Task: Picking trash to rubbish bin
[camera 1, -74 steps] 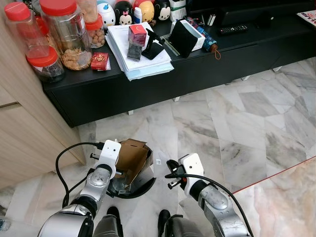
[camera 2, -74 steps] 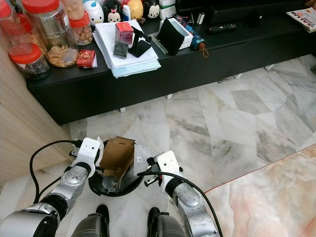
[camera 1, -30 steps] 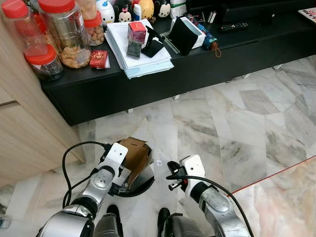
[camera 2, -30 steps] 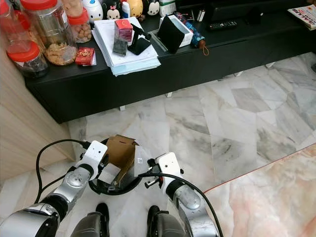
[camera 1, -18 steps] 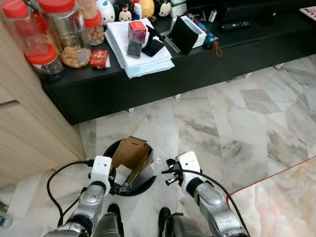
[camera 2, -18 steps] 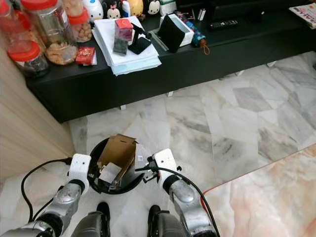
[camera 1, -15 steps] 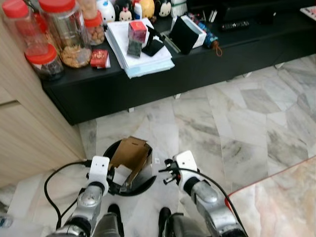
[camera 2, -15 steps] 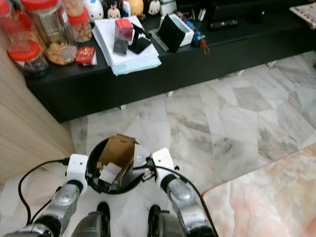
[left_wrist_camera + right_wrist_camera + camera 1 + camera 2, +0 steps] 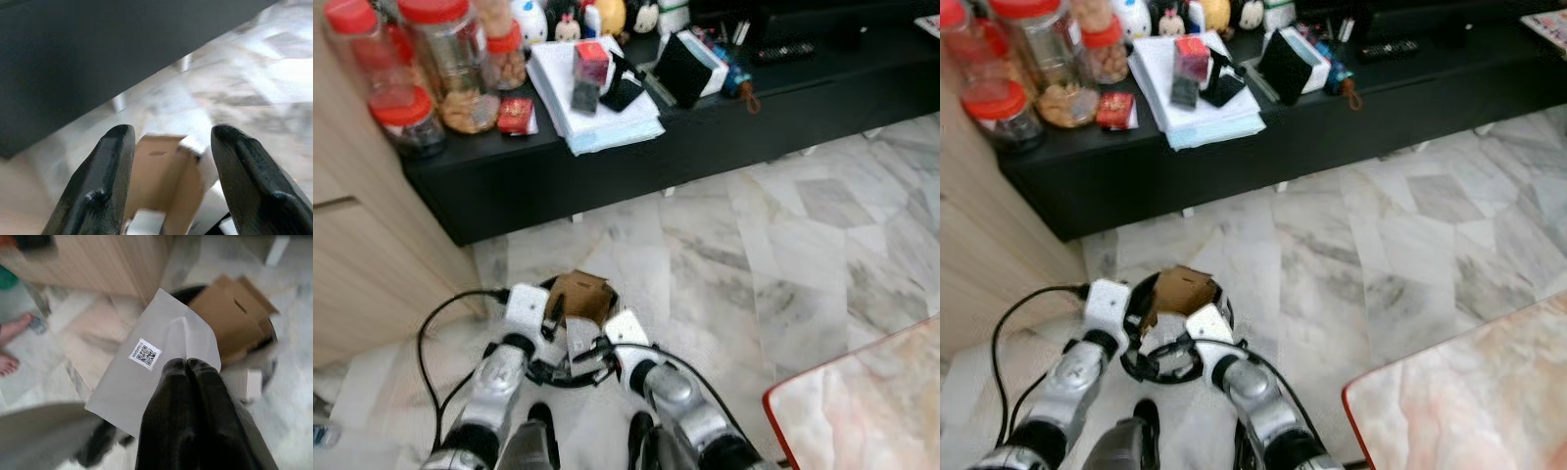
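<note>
My right end effector (image 9: 187, 363) has swung in from the floor beside the bin (image 9: 1141, 367) to sit right over its rim, close against my left one; half a second ago it was still off to the side. My head view has turned blurrier too.

The right fingers (image 9: 171, 396) are pressed together, pinching a white envelope (image 9: 151, 360) with a small printed code on it. The envelope hangs over the bin's edge, just beside the brown box (image 9: 234, 313) that stands tilted in the bin.

My left end effector (image 9: 168, 142) is spread wide and holds nothing, poised at the bin's other side, with the box ahead between its fingers (image 9: 102, 181).

Beyond both, the black bench (image 9: 607, 162) carries red-lidded jars (image 9: 440, 59), a stack of papers (image 9: 602, 108) and small boxes. Bare feet (image 9: 12, 345) of a person stand on the marble floor (image 9: 783, 245) past the envelope, near a wooden cabinet (image 9: 362, 264).
</note>
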{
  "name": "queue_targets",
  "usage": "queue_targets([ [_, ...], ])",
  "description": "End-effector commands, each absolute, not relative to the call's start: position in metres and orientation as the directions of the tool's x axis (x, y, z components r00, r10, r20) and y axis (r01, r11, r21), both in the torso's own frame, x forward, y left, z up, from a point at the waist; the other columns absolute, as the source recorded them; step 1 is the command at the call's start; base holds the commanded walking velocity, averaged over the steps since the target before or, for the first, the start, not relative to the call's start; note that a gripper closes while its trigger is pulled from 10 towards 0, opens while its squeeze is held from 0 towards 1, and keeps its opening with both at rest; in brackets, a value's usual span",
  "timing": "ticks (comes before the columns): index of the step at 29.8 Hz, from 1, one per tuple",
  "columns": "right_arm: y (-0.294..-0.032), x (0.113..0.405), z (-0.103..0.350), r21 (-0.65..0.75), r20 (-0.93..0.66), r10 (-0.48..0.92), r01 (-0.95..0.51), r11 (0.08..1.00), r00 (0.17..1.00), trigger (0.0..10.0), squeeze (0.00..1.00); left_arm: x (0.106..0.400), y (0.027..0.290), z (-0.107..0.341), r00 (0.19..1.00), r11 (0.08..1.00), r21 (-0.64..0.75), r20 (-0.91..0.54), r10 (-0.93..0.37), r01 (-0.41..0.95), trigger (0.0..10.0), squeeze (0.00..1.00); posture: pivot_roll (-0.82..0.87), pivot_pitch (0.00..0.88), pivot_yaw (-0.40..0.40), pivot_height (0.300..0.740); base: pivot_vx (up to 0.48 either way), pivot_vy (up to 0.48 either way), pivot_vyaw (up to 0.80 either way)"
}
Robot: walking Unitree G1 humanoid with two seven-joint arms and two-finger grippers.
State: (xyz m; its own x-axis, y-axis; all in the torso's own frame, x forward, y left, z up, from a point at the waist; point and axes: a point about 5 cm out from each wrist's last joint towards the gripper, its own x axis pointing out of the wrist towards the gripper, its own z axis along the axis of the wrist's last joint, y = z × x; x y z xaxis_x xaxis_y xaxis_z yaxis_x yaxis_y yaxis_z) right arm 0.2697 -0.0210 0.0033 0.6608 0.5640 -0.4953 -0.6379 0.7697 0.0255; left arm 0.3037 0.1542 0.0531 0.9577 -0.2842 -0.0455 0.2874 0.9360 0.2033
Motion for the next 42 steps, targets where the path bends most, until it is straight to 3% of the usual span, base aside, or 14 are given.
queue_targets([
  [1, -0.004, 0.266, 0.004, 0.046, -0.503, 0.574, -0.643, 0.764, 0.646, 10.0, 0.0, 0.296, 0.148, 0.047, 0.944, 0.927, 0.18, -0.069, -0.323, 0.33, 10.0, 0.0, 0.15, 0.32, -0.142, 0.74, 0.0, 0.0, 0.0],
  [6, 0.01, 0.262, 0.003, 0.012, -0.516, 0.579, -0.671, 0.741, 0.631, 10.0, 0.0, 0.294, 0.139, 0.07, 0.935, 0.924, 0.165, 0.018, -0.353, 0.345, 10.0, 0.0, 0.16, 0.326, -0.145, 0.74, 0.0, 0.0, 0.0],
  [10, 0.009, 0.265, 0.005, -0.014, -0.499, 0.552, -0.643, 0.766, 0.668, 10.0, 0.0, 0.297, 0.151, 0.077, 0.96, 0.948, 0.177, 0.046, -0.276, 0.264, 10.0, 0.0, 0.17, 0.326, -0.146, 0.74, 0.0, 0.0, 0.0],
  [20, -0.004, 0.283, 0.014, -0.046, -0.47, 0.439, -0.518, 0.854, 0.766, 10.0, 0.0, 0.284, 0.17, 0.06, 0.983, 0.972, 0.148, -0.056, -0.174, 0.18, 10.0, 0.0, 0.17, 0.318, -0.146, 0.74, 0.0, 0.0, 0.0],
  [26, 0.004, 0.297, 0.033, -0.036, -0.406, 0.455, -0.511, 0.859, 0.793, 10.0, 0.0, 0.283, 0.17, 0.059, 0.985, 0.974, 0.151, -0.06, -0.159, 0.167, 10.0, 0.0, 0.16, 0.309, -0.146, 0.74, 0.0, 0.0, 0.0],
  [36, 0.021, 0.284, 0.025, -0.078, -0.481, 0.467, -0.567, 0.82, 0.742, 10.0, 0.0, 0.281, 0.161, 0.075, 0.988, 0.979, 0.134, 0.005, -0.153, 0.151, 10.0, 0.0, 0.19, 0.299, -0.148, 0.74, 0.0, 0.0, 0.0],
  [42, 0.033, 0.275, 0.023, -0.048, -0.496, 0.513, -0.612, 0.789, 0.7, 10.0, 0.0, 0.268, 0.163, 0.073, 0.967, 0.955, 0.151, -0.044, -0.251, 0.255, 10.0, 0.0, 0.21, 0.298, -0.145, 0.74, 0.0, 0.0, 0.0],
])
